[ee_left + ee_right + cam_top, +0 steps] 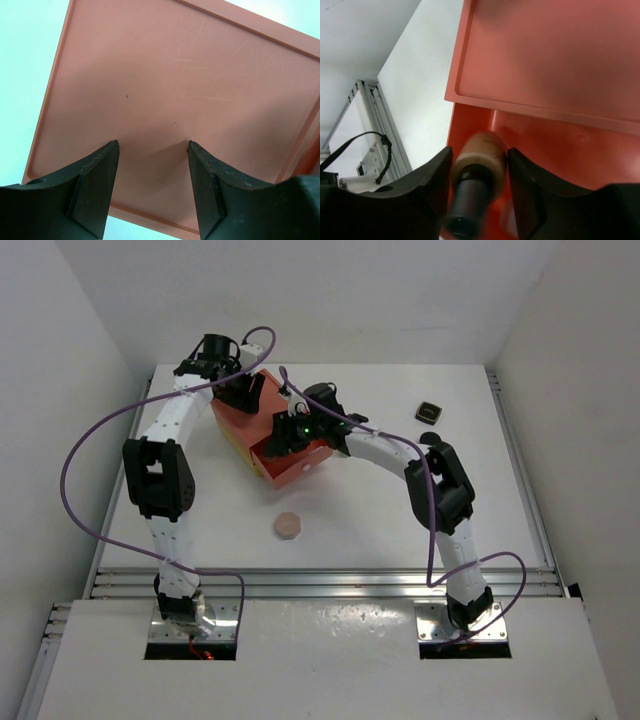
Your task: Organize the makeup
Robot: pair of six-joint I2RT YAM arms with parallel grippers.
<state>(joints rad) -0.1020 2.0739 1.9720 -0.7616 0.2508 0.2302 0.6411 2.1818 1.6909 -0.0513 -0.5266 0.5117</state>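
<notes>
The orange drawer box [240,425] is the biggest thing here. The left fingers [95,185] stand released over its flat, scratched top, with nothing between them. Its drawer [300,468] is pulled out beneath the right fingers [432,182]. Between those fingers sits the tan bottle [477,165], dark cap toward the camera and body pointing down into the drawer.

The bottle looks light, rigid and smooth, so its round body is likely slippery. The broad part of the body just past the cap seems the safest hold.

The peach octagonal compact [289,526] lies on the table [380,530], well apart from both pairs of fingers. The black square compact [430,411] lies well off to the outer side of the right fingers. Both are flat and low, and are probably best pinched across opposite edges.

The bottle is blurred, so I cannot tell whether the right fingers are clamping it or it is loose between them. Wrist and bottle hide the drawer's contents. Apart from a round black item just below the black square compact, the other cosmetics show nowhere.
</notes>
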